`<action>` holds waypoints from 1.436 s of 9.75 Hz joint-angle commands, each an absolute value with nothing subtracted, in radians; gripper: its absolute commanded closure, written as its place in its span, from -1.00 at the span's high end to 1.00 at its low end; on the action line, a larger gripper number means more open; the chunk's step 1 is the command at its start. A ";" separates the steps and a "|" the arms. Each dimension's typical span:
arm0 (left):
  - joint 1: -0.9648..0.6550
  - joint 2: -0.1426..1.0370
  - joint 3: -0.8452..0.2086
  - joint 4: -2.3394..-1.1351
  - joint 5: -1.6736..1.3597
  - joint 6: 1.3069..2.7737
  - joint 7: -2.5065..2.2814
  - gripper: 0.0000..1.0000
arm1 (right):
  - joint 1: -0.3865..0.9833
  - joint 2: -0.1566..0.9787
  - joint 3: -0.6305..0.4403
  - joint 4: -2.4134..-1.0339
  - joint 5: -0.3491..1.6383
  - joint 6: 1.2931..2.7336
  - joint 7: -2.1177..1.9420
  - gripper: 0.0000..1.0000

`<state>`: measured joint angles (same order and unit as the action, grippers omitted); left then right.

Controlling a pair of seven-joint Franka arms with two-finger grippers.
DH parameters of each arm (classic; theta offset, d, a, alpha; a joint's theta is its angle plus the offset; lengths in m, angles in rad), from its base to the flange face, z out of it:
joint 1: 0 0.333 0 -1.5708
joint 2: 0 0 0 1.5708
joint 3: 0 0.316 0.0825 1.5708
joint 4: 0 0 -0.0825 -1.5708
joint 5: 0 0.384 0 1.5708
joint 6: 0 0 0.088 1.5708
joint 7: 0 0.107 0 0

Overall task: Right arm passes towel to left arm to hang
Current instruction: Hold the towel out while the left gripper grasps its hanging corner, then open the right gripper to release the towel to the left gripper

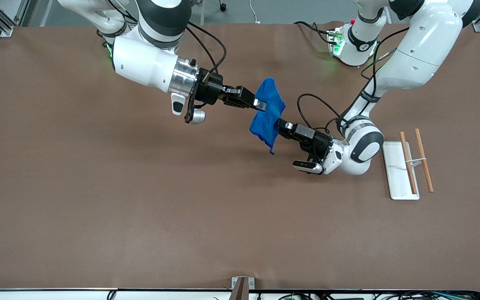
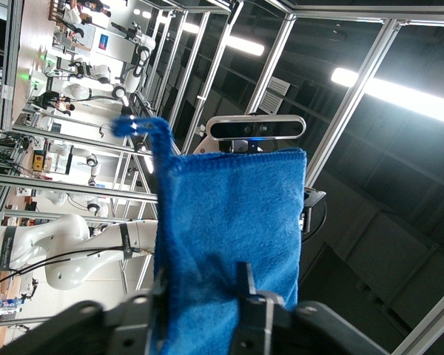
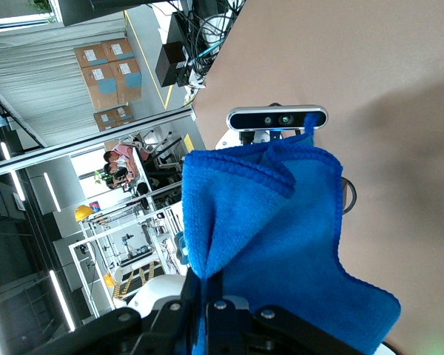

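The towel (image 1: 268, 113) is up in the air over the middle of the table (image 1: 98, 208), stretched between the two grippers. It hangs as a bright blue sheet with its faces turned toward the two arms, and a small loop tag (image 1: 272, 151) dangles from its lowest corner.

The right gripper (image 1: 260, 105) comes in from the right arm's end of the table and is clamped tight on the upper part of the towel. In the right wrist view its fingers (image 3: 214, 307) are pressed together on a gathered fold of the cloth, which fans out from the pinch.

The left gripper (image 1: 281, 123) reaches in from the left arm's end of the table and meets the towel lower down, at the edge turned toward that arm. In the left wrist view the cloth edge sits between its two fingers (image 2: 244, 285), which stand close on either side of it; whether they already press on the cloth cannot be told.

A white tray (image 1: 398, 183) lies on the table toward the left arm's end, well apart from the towel. Two wooden rods (image 1: 407, 162) are held above the tray on a thin wire stand, side by side.
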<state>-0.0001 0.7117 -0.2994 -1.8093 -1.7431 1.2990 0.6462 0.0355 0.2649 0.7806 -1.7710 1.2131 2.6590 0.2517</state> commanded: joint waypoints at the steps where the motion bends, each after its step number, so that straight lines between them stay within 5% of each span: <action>1: 0.006 0.733 -0.295 -1.803 -1.747 1.308 0.657 -0.39 | 0.041 0.268 0.788 -1.763 1.239 2.674 0.245 -1.00; 3: 0.011 0.729 -0.293 -1.801 -1.747 1.313 0.647 -0.84 | 0.040 0.268 0.787 -1.763 1.239 2.671 0.253 -0.85; 4: 0.014 0.723 -0.291 -1.801 -1.747 1.313 0.641 -1.00 | 0.041 0.268 0.787 -1.764 1.236 2.671 0.242 0.44; 5: 0.029 0.721 -0.291 -1.801 -1.746 1.313 0.638 -1.00 | 0.037 0.268 0.787 -1.767 1.235 2.663 0.253 0.99; 9: 0.092 0.643 -0.266 -1.764 -1.723 1.348 0.421 -1.00 | 0.031 0.268 0.787 -1.769 1.236 2.663 0.253 1.00; 14: 0.100 0.484 -0.198 -1.663 -1.327 1.615 -0.009 -1.00 | -0.095 0.195 0.706 -1.927 0.996 2.642 0.244 1.00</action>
<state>0.1125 0.5176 -0.2095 -1.6484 -1.4400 1.5340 0.0531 -0.0527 0.2514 0.7451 -1.8666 1.0340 2.6741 0.2458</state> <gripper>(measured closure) 0.978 0.000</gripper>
